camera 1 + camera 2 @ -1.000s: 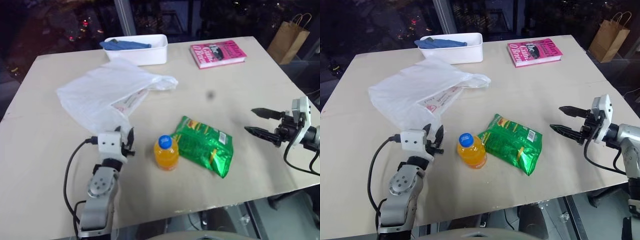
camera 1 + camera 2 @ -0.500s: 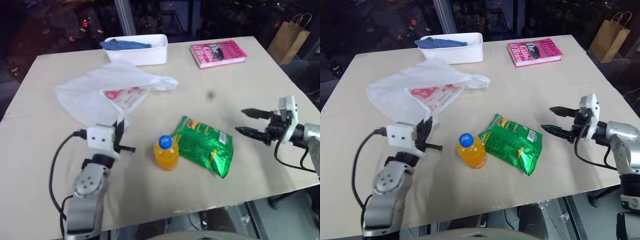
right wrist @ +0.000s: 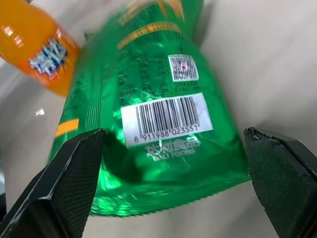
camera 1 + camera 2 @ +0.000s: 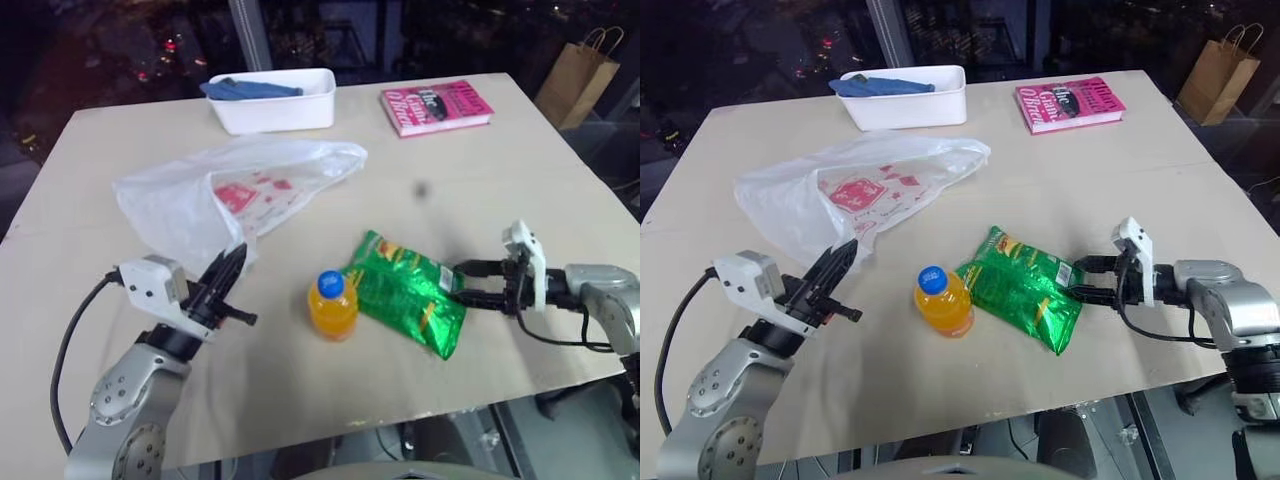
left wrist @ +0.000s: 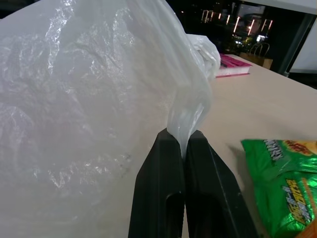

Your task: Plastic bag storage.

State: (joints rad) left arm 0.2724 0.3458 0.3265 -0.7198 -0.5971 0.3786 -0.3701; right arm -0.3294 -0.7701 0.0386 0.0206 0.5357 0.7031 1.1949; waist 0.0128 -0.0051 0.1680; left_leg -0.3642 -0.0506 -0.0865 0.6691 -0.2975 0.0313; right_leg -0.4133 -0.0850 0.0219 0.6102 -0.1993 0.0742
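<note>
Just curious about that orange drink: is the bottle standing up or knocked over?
Standing up. The orange bottle rests on its base on the table, blue cap on top, beside the green snack packet.

An office-like room at night: dark glass walls [image 4: 120, 40] (city lights beyond) behind a table [image 4: 500, 170].

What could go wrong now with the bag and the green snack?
The left gripper pinches only a thin fold of the plastic bag, so the film might slip out or tear. The right gripper stands open around the green snack packet and might nudge it into the orange bottle.
</note>
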